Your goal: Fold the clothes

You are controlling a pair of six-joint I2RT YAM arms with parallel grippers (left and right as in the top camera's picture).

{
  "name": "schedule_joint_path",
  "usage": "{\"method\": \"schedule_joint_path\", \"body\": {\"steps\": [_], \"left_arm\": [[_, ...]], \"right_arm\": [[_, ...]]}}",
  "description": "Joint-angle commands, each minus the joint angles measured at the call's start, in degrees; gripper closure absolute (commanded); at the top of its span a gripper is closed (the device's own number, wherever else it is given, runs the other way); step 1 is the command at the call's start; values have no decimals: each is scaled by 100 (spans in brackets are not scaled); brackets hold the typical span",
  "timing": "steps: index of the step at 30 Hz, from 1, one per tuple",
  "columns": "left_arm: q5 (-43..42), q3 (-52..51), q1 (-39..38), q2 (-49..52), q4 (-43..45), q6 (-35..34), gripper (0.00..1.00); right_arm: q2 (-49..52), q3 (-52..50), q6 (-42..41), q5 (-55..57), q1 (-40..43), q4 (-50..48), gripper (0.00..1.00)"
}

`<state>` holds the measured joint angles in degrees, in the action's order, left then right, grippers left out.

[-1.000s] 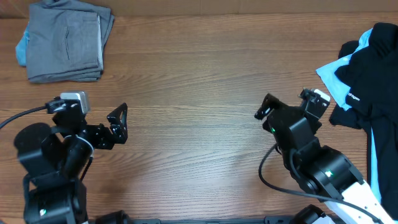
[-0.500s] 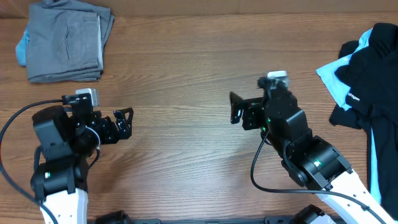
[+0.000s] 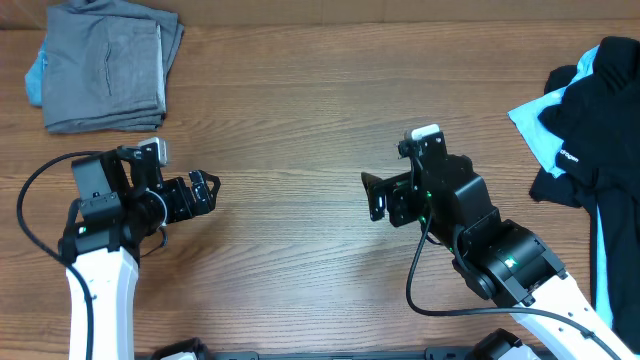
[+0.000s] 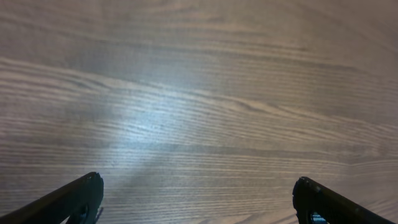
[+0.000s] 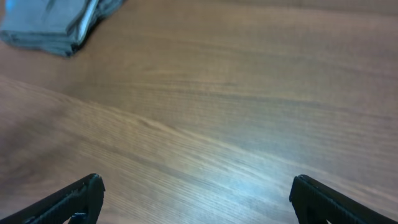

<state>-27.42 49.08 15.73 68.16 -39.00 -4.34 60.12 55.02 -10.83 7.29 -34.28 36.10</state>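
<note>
Folded grey shorts [image 3: 105, 65] lie at the far left of the wooden desk [image 3: 300, 120], beyond the left gripper [image 3: 203, 192]. Black and light-blue clothes [image 3: 590, 120] are heaped far right, well apart from the right gripper [image 3: 372, 195]. Both grippers are spread wide and empty.

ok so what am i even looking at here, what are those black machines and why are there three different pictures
These are two robot arms at a wooden table, each ending in a two-finger gripper. The wide picture is taken from a camera above the table: there you see the left gripper and the right gripper pointing toward each other over bare wood. The other two pictures come from small cameras on the wrists, so each shows only its own dark fingers at the bottom corners. On the table lie a folded grey garment at the far left and a heap of black and light-blue clothes at the right. Both grippers are open and hold nothing.
</note>
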Motion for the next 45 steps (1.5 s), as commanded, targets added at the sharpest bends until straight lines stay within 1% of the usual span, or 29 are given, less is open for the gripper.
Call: {"method": "schedule_joint_path", "body": {"steps": [1, 9, 13, 16, 18, 21, 25, 31, 36, 40, 45], "left_arm": [[-4, -50, 4, 286, 7, -39, 0], [-2, -50, 4, 896, 7, -39, 0], [-2, -50, 4, 1128, 9, -39, 0], [-2, -50, 4, 1222, 7, -39, 0], [-2, -50, 4, 1248, 7, -39, 0], [0, -50, 4, 1257, 7, -39, 0], [0, -50, 4, 1257, 7, -39, 1], [109, -50, 4, 1257, 7, -39, 0], [109, -50, 4, 1257, 7, -39, 0], [109, -50, 4, 1257, 7, -39, 0], [109, -50, 4, 1257, 7, -39, 0]], "right_arm": [[-31, 11, 92, -26, -37, 44, 0], [-68, 11, 107, 72, 52, 22, 0], [-179, -17, 131, -223, 592, 20, 0], [-459, -238, 531, -857, 1121, -92, 0], [-730, -575, 750, -1213, 1451, -391, 0], [-1241, -1283, 789, -1508, 1963, -1038, 0], [-2033, -2455, 787, -1803, 2472, -2245, 0], [-3169, -3982, 782, -1943, 2721, -3497, 0], [-3934, -4732, 787, -1939, 2730, -3893, 0], [-4411, -5069, 785, -1961, 2813, -3886, 0], [-4940, -5320, 785, -2203, 3176, -3862, 0]]}}
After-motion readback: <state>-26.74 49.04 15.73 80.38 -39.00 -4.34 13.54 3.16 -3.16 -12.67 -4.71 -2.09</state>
